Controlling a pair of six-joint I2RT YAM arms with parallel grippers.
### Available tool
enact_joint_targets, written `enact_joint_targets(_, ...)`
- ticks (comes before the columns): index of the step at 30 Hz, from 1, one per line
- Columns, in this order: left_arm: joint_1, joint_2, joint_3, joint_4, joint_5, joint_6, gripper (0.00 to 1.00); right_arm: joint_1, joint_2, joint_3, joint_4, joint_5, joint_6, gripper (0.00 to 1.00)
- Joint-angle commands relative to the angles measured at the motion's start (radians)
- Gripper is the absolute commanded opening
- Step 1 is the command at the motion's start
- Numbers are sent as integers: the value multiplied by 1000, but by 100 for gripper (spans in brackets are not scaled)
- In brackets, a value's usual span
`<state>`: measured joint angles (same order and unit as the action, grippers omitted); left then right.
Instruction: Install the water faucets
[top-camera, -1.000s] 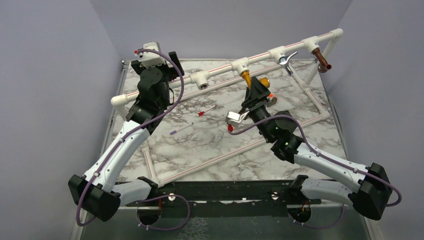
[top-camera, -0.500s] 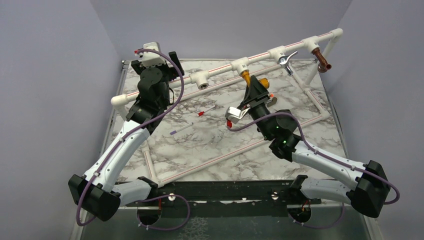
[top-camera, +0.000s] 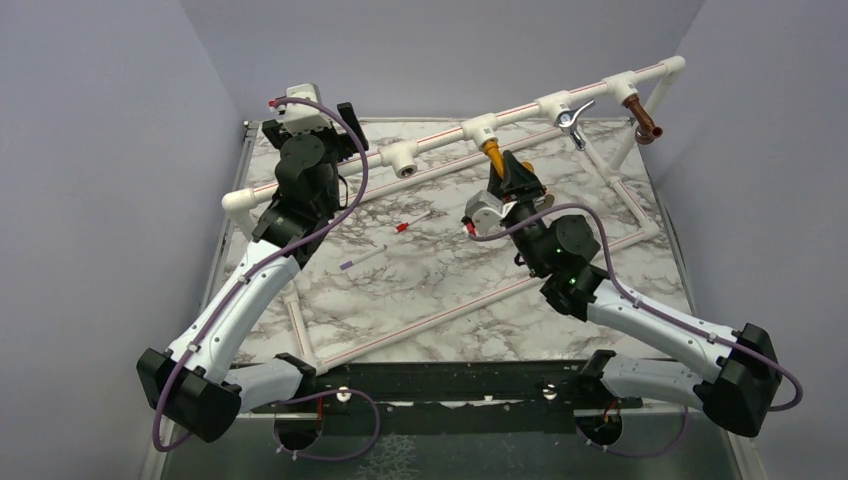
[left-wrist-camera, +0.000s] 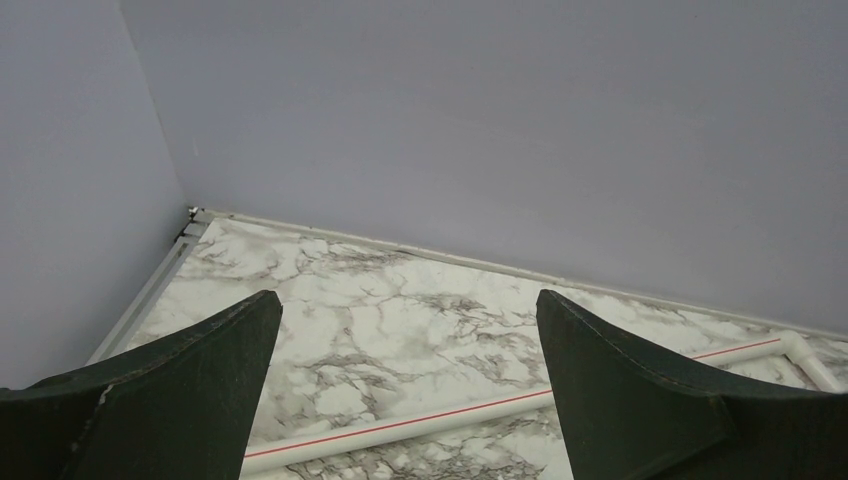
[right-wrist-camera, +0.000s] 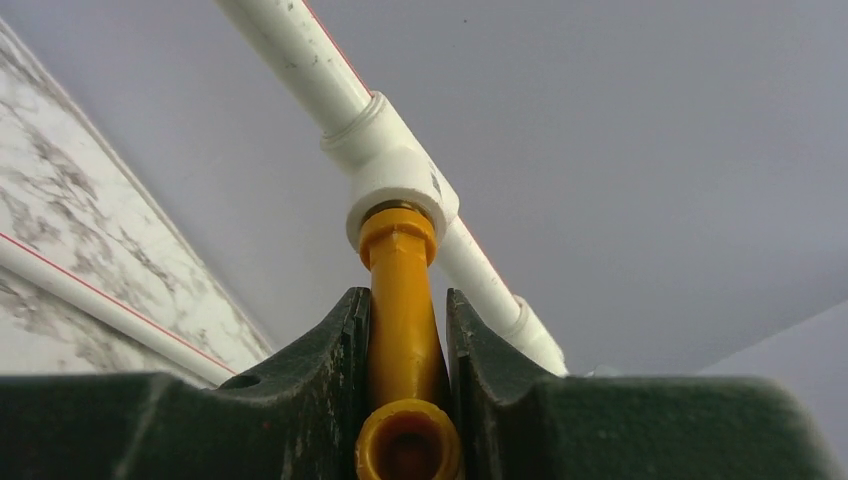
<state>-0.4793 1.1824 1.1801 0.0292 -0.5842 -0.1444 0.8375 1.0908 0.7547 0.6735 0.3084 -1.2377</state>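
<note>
The mustard-yellow faucet (top-camera: 492, 155) hangs from a white tee fitting (top-camera: 480, 130) on the raised pipe. My right gripper (top-camera: 510, 172) is shut on its spout. In the right wrist view both fingers press the yellow spout (right-wrist-camera: 403, 300) just below the tee (right-wrist-camera: 400, 180), and its open mouth faces the camera. Along the same pipe to the right sit a chrome lever faucet (top-camera: 572, 122) and a copper-brown faucet (top-camera: 645, 127). My left gripper (top-camera: 350, 130) stands open and empty at the back left, and in the left wrist view the left gripper (left-wrist-camera: 408, 320) hovers over a floor pipe (left-wrist-camera: 420, 425).
An unfilled tee fitting (top-camera: 405, 160) sits on the pipe left of the yellow faucet. A thin white red-tipped stick (top-camera: 412, 222) and a purple-tipped one (top-camera: 362, 258) lie on the marble table (top-camera: 420, 290). White pipes frame the table, and grey walls close in on three sides.
The right gripper has closed on the yellow faucet and its wrist has rolled, swinging its camera up and towards the pipe. The left arm has not moved.
</note>
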Motion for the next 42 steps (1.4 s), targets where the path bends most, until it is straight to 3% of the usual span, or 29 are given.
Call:
enact_joint_targets(1, -44, 82, -117, -371, 57, -18, 99, -5, -32, 93, 6, 50, 380, 1)
enact_joint_targets(12, -44, 78, -117, -371, 59, -20, 99, -5, -58, 100, 30, 195, 1103, 1)
enact_joint_targets(21, -45, 73, -117, -371, 61, -21, 99, -5, -83, 79, 39, 301, 1542, 1)
enact_joint_targets(29, -47, 77, -119, -370, 60, -21, 99, -6, -121, 61, -76, 430, 2075, 1)
enact_joint_targets(34, -47, 77, -118, -371, 57, -20, 99, -5, -141, 78, -261, 492, 2416, 1)
enact_joint_targets(42, -47, 73, -117, -371, 54, -20, 99, -5, -138, 71, -353, 495, 2732, 1)
